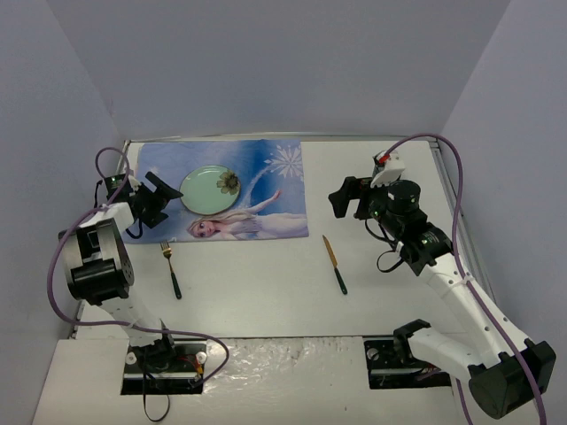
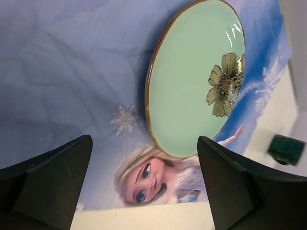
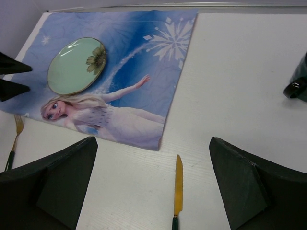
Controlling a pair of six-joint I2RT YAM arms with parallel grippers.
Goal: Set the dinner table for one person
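Left end effector [image 2: 144, 138] is wide open and empty over the placemat [image 1: 266, 190]'s left edge, fork [image 1: 170, 270] is on the counter [image 1: 266, 292] just off its near edge, handle pointing away from it I think, closest to that one.

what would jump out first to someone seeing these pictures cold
The bright blue cartoon-princess placemat at the far left of the white table grabs the eye first, with a pale green plate bearing a flower sitting on it, left of its middle. Nearer the arms, a fork lies on the bare table just off the mat's near left corner. A knife lies apart, to the right of the mat.
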